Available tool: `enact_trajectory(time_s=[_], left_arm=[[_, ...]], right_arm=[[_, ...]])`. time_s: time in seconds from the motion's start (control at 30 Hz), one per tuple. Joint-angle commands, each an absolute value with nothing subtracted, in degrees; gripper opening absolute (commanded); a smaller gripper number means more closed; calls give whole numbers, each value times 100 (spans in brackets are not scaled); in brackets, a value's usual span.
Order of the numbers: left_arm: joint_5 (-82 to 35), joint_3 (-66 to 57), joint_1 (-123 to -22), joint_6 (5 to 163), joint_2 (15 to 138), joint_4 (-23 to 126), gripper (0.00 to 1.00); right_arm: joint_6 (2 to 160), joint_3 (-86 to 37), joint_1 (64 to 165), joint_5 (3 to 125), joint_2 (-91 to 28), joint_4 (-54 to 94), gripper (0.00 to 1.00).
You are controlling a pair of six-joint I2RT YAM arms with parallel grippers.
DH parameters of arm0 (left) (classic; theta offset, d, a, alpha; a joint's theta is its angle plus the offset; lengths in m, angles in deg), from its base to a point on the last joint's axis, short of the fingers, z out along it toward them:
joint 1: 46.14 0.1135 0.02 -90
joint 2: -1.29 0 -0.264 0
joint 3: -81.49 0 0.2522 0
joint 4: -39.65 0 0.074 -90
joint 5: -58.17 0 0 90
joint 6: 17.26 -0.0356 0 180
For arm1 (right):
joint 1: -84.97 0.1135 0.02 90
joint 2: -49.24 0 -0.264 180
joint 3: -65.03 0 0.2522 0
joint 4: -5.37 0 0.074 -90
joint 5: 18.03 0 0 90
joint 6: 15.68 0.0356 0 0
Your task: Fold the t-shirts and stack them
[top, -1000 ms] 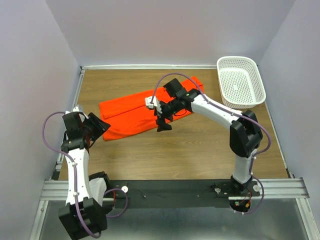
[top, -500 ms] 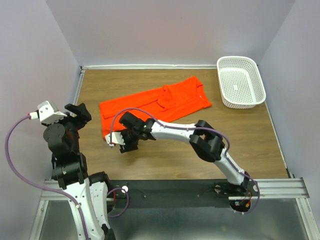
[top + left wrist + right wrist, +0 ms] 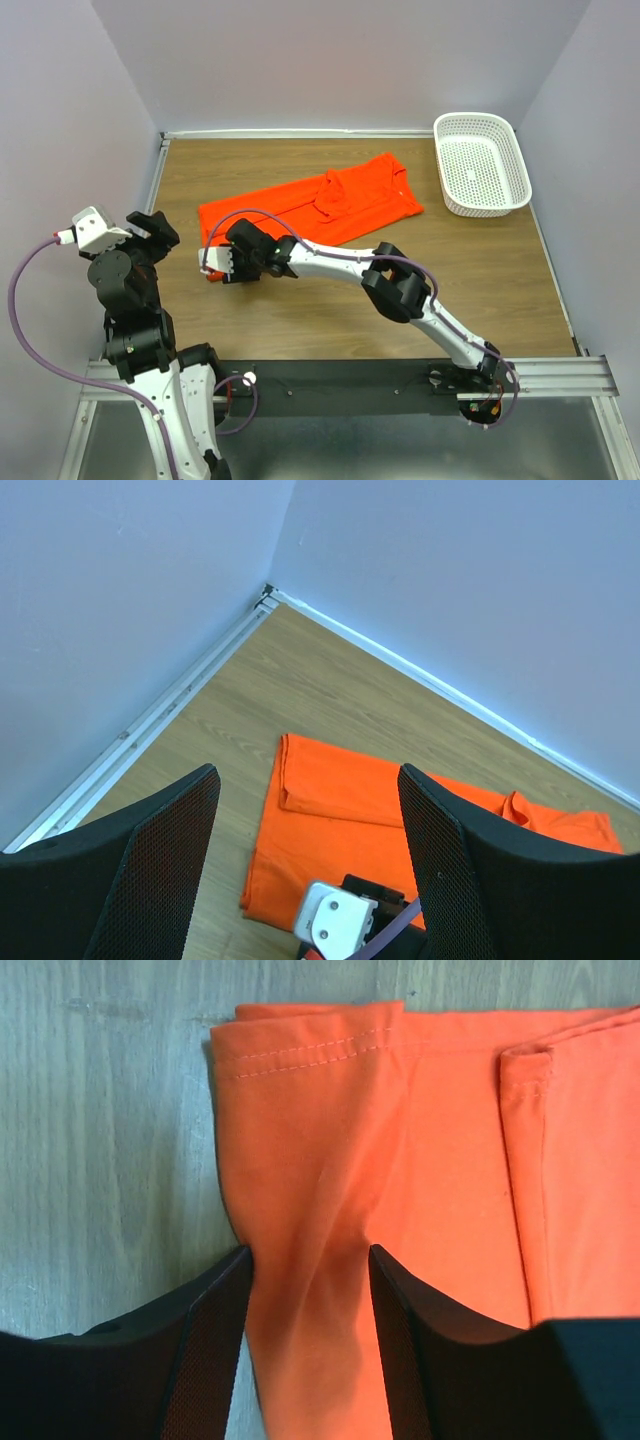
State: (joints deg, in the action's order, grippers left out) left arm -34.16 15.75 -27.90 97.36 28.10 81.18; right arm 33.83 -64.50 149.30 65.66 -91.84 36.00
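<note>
From overhead, the right gripper (image 3: pixel 213 270) is covering the orange t-shirt's (image 3: pixel 300 210) near-left corner. The right wrist view's right and bottom edges are cutting the cloth off. Overhead, the bottom edge is cropping the left arm (image 3: pixel 135 320).

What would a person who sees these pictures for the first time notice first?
The bright orange t-shirt lies folded in a long strip across the wooden table. The right claw is at its near left corner, cloth between the fingers. A white basket stands in the far right corner.
</note>
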Motion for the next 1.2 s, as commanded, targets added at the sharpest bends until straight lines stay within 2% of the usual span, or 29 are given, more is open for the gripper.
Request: enact_trajectory(time_s=[0.0, 0.07, 0.1, 0.17, 0.2, 0.4, 0.53, 0.7, 0.9, 1.0, 1.03, 1.07, 1.1, 1.17], left_arm=[[-3376, 1439, -2830, 9656, 2836, 8197, 80], [-3385, 1429, -2838, 9639, 2853, 8189, 80], [-3368, 1429, -2847, 9638, 2862, 8171, 80], [-3324, 1438, -2865, 9638, 2880, 8145, 80], [-3272, 1447, -2865, 9647, 2906, 8110, 80], [-2850, 1543, -2891, 9647, 2994, 7961, 80], [-2358, 1693, -2909, 9639, 3134, 7785, 80], [-1236, 1921, -2909, 9621, 3520, 7478, 79], [-11, 2492, -3005, 9936, 4275, 6968, 78], [43, 2712, -3486, 10156, 4601, 6634, 78], [-184, 2774, -3698, 10288, 4681, 6450, 78], [-334, 2792, -3891, 10358, 4760, 6379, 77], [-483, 2774, -4337, 10411, 4969, 6282, 77], [-818, 2757, -4630, 10535, 5190, 6194, 77]], right_arm=[[3389, -6098, 14939, 6408, -9394, 3645, 46], [3336, -5922, 14939, 6152, -9298, 3680, 37], [3327, -5773, 14939, 6029, -9236, 3706, 29], [3292, -5641, 14939, 5914, -9174, 3750, 22], [3257, -5527, 14939, 5879, -9087, 3768, 16], [2924, -4904, 14939, 5458, -8552, 3961, 0], [2484, -4376, 14948, 5001, -8068, 4233, 0], [1309, -2927, 14939, 4482, -6805, 5337, 0], [612, -923, 14939, 4797, -5318, 6219, 1], [769, -34, 14930, 4964, -4395, 6308, 48], [883, 290, 14922, 5026, -3827, 6308, 74], [945, 406, 14904, 5044, -3526, 6290, 88], [1015, 503, 14860, 4992, -3227, 6282, 100], [1331, 583, 14676, 4947, -2348, 6247, 100]])
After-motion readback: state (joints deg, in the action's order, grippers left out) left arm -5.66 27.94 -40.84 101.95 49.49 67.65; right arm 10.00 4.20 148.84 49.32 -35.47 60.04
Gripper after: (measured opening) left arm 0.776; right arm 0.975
